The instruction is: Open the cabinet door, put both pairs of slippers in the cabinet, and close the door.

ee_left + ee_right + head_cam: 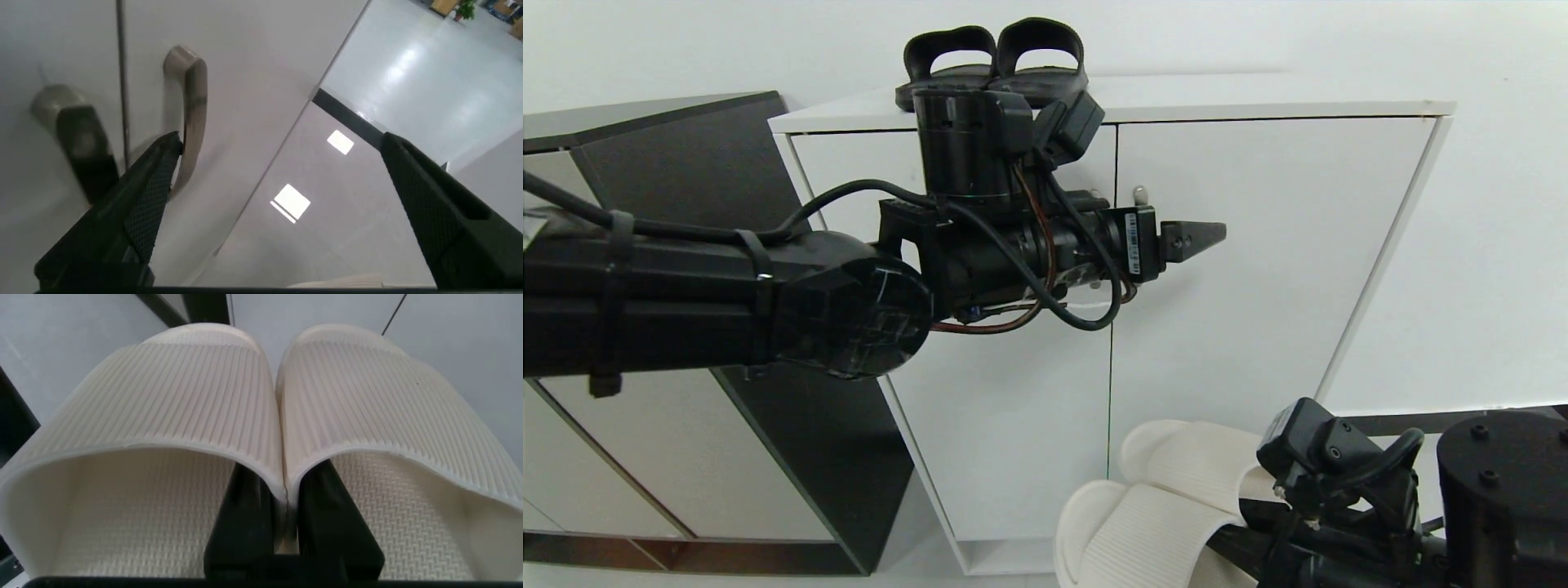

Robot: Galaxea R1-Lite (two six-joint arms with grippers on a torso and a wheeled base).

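White slippers (163, 408) pinched in right gripper (284, 527), low before cabinet (1258, 261), left gripper (278, 184) held level, spread wide beside door handle (193, 98).

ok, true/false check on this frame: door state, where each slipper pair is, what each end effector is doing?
1. The cabinet doors are closed. True.
2. The black slippers are inside the cabinet. False: they sit on top of it.
3. The right end effector holds the white slippers. True: it pinches the pair where the two slippers meet.
4. The left end effector is shut on a door handle. False: it is open, with one finger beside the handle.
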